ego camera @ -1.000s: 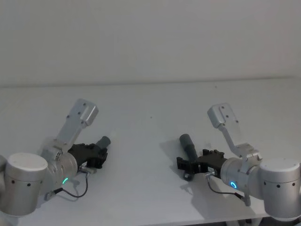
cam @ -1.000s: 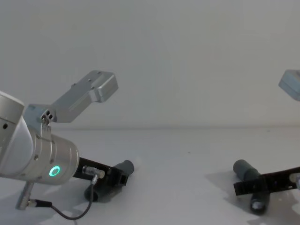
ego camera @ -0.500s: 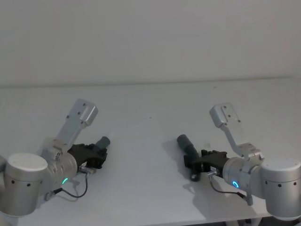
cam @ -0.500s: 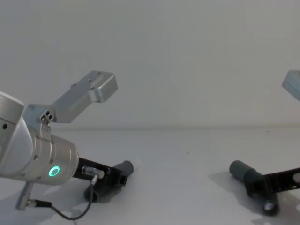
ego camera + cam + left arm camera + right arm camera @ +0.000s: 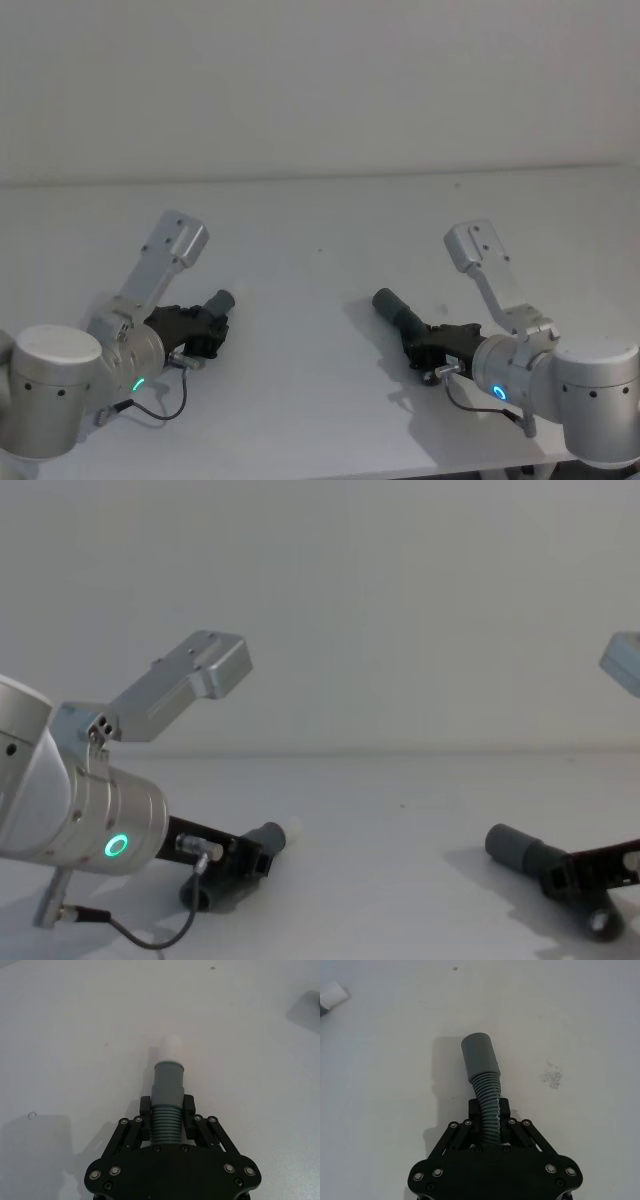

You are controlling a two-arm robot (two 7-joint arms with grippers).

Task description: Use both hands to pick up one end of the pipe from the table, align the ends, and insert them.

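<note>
Dark grey corrugated hose sits in both grasps, low over the near part of the matte white bench (image 5: 320, 215). The left tool (image 5: 167, 1106), black plastic with pinned linkage fingers, is closed on the ridged body of the left hose piece (image 5: 165, 1125), just behind its smooth grey cuff (image 5: 168, 1080). A narrower white tip (image 5: 171, 1049) projects from that cuff, pointing far and to the right. Well apart, on the right side, the right tool (image 5: 489, 1108) is clamped on the ribbed stretch of the right hose piece (image 5: 488, 1092). This piece bends slightly and then widens into a smooth, round socket cuff (image 5: 479, 1055) aimed far and to the left, with its shadow on the bench beside it. A green light ring (image 5: 118, 845) glows on the left arm's silver cylindrical wrist.
</note>
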